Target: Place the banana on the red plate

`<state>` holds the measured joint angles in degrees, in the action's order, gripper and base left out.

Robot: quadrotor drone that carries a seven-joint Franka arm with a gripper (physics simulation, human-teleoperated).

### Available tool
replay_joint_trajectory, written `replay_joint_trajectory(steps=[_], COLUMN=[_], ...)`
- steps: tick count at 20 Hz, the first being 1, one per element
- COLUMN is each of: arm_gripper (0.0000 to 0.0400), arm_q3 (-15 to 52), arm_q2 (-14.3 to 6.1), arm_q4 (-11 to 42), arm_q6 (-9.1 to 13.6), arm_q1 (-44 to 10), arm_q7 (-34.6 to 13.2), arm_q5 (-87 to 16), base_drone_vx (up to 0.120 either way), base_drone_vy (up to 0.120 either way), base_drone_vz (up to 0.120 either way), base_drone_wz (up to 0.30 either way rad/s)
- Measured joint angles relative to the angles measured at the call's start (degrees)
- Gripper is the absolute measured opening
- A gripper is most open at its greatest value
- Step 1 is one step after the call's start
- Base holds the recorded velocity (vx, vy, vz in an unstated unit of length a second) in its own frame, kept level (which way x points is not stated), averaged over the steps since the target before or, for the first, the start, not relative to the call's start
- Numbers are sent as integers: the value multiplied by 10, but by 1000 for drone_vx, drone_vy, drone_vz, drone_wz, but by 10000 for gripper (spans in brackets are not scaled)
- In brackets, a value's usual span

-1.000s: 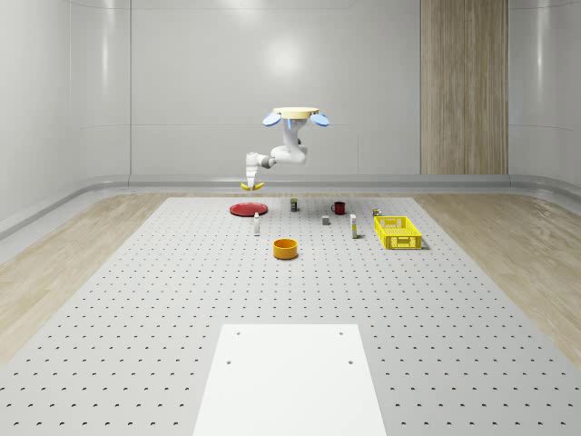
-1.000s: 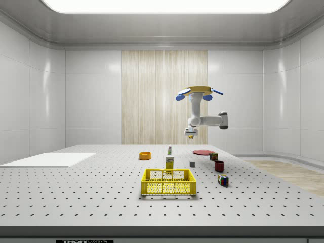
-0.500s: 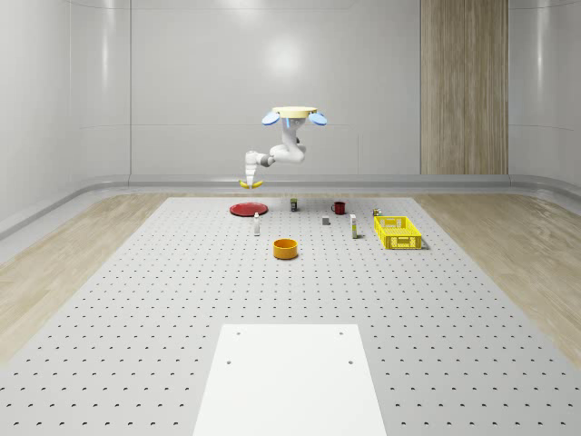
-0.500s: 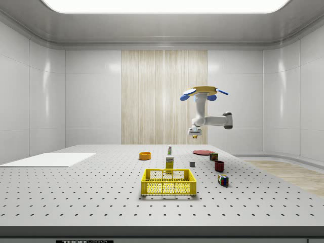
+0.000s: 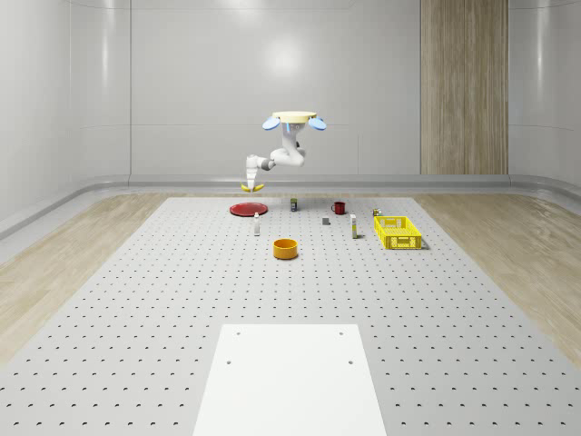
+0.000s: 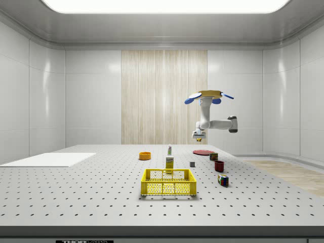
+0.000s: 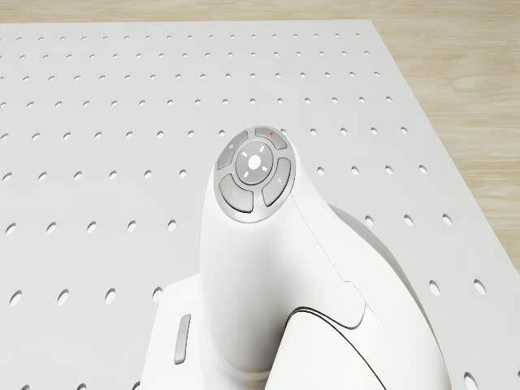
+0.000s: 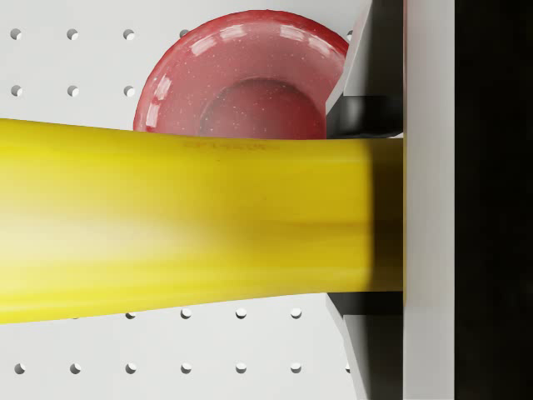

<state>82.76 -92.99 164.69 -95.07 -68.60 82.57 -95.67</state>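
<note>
Claw [image 5: 250,187] gripping one banana [image 8: 183,221], drone [image 5: 295,118] hovering above table, one red plate [image 8: 241,75] below.

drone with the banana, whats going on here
The drone hovers above the far end of the perforated table, its arm reaching down. The gripper is shut on the banana and holds it in the air above the red plate, which lies on the table. The banana is not yet on the plate.
</note>
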Motion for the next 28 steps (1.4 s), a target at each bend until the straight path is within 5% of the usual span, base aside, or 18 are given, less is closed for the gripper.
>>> replay_joint_trajectory(steps=[9, 15, 28], arm_gripper=[199, 199, 199], arm_q3=[0, 0, -99], arm_q2=[0, 0, -2], arm_q4=[0, 0, -19], arm_q6=[0, 0, -33], arm_q1=[0, 0, -20], arm_q7=[0, 0, -6], arm_q5=[0, 0, -93], base_drone_vx=[0, 0, 0], base_drone_vy=[-120, -113, 0], base_drone_vz=[-116, 0, 0], base_drone_wz=[0, 0, 0])
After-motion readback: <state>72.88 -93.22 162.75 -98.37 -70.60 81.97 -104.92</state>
